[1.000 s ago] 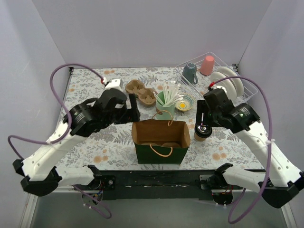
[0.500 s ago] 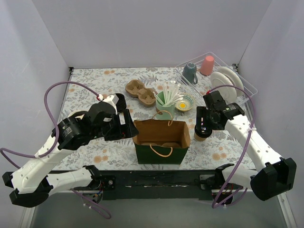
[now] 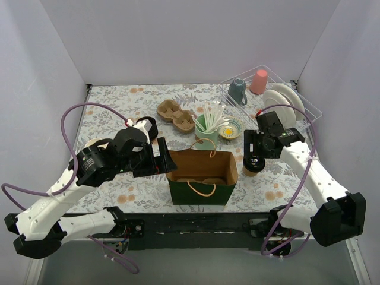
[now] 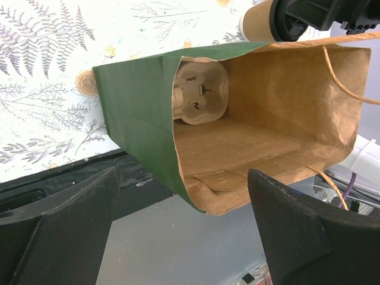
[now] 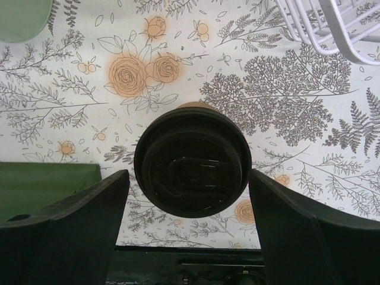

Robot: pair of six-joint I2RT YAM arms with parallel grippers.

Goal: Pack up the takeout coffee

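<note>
Tipping is the main danger: the takeout coffee (image 3: 251,170) stands upright on the floral table (image 3: 119,107) just right of the paper bag (image 3: 200,191), not yet packed, and the right gripper (image 5: 189,184) hangs directly above it with its jaws spread wide, one finger (image 5: 77,225) on either side of the black lid and neither seeming to touch. If the claw closes only on the lid instead of lower on the brown cup wall, the lid may pop off or the cup may slip out on the lift; an off-centre squeeze could knock it over or crush the paper. The left gripper (image 4: 184,175) is likewise open, holding nothing, poised at the bag's left end and looking into its mouth. Unless it steadies the bag, the bag may slide or fold when the cup goes in. A pulp carrier (image 4: 199,98) lies at the bottom, so a cup lowered off one of its pockets would lean. The rope handle (image 4: 339,74) could also snag the descending cup.
</note>
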